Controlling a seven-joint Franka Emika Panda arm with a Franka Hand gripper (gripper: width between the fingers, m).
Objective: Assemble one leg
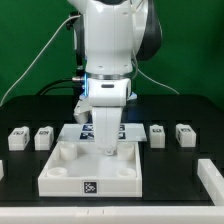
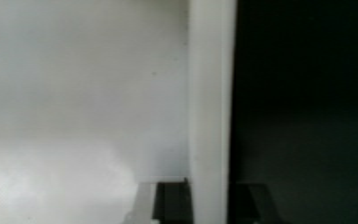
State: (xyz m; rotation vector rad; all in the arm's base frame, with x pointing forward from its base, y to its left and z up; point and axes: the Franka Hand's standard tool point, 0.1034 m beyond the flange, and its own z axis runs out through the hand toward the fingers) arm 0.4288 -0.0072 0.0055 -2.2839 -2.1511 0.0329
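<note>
Leg (image 1: pixel 107 134): plain white bar, roughly upright with a slight tilt, under the arm, over the far middle part of the tabletop (image 1: pixel 60 168). Can't tell if its lower end touches the tabletop or hangs just above it.

Gripper (image 1: pixel 105 124): pointing straight down, closed on the tabletop's rim. In the wrist view the tabletop's rim runs as a pale strip straight through the frame and sits between the two dark fingers (image 2: pixel 171 203), one on each side, pressed against it. One side of the strip is a white surface, probably the tabletop, blurry; the other side is dark.

Tabletop: white square slab, flat on the black table (image 1: pixel 30 108), front center of the exterior view, one marker tag on its near edge.

Blocks: four small white tagged pieces on the table in a row. Two are on the exterior view's left (image 1: pixel 17 137) (image 1: pixel 44 136) and two on the exterior view's right (image 1: pixel 157 133) (image 1: pixel 184 132), all apart from the tabletop and from each other. They could be legs seen end-on; too small to say.

White part (image 1: pixel 211 176): cut off at the exterior view's right edge, near the front, well apart from the tabletop.

Arm (image 1: pixel 110 40): white, stands centered behind the tabletop. A light cable (image 1: pixel 40 58) curves down on the exterior view's left. Backdrop is green.
</note>
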